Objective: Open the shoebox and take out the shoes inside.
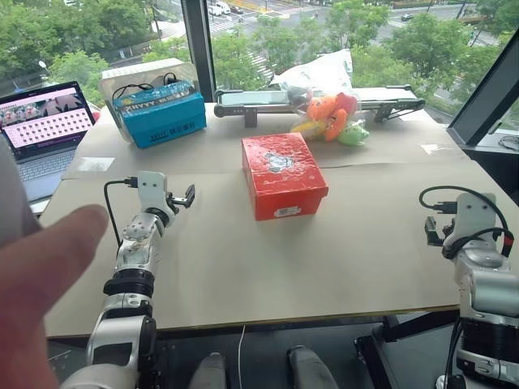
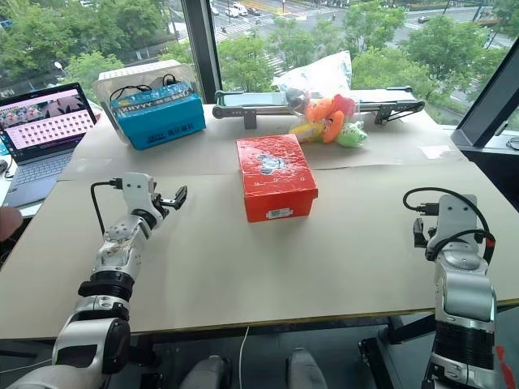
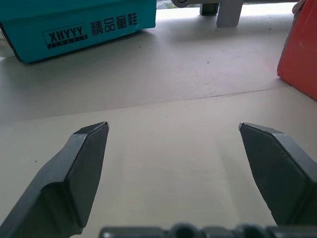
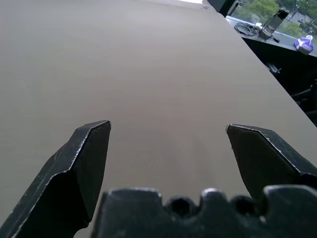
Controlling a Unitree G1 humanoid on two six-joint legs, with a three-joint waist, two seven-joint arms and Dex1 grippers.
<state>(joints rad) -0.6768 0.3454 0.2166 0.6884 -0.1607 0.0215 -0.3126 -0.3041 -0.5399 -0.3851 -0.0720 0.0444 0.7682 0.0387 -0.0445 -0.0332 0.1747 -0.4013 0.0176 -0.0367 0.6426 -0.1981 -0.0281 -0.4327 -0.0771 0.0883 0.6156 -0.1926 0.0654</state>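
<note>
A: Shoebox (image 1: pixel 283 173) position?

B: Red, lid shut, flat on the counter (image 1: pixel 243 267), about mid-counter. Grey-white cartoon on the lid, small white label on the end facing the robot.

A: Shoes?

B: Can't see any, the box is closed.

A: Left tool (image 1: pixel 183 198)?

B: To the left of the shoebox and a bit nearer the robot, well apart from it. Jaws spread wide, nothing between them, just above the counter. In the left wrist view the two black fingers (image 3: pixel 79 173) frame bare counter, with a red corner of the shoebox at one edge.

A: Right tool (image 4: pixel 168 131)?

B: Well to the right of the shoebox, nearer the robot, close to the counter's right edge. Jaws also spread wide, holding nothing; bare counter between its fingers.

A: Other stuff around the shoebox?

B: Blue box (image 1: pixel 160 116) behind it to the left, dark lettering on its side. Orange-yellow-green plush toys (image 1: pixel 331 118) behind it to the right, clear plastic bag (image 1: pixel 320 74) just behind those. A long grey bar (image 1: pixel 268 100) on the far side of the shoebox. Laptop (image 1: pixel 42 130) open, well to the left, past the blue box.

A: People?

B: A hand (image 1: pixel 36 275), blurred, far left of the shoebox, close to the camera.
</note>
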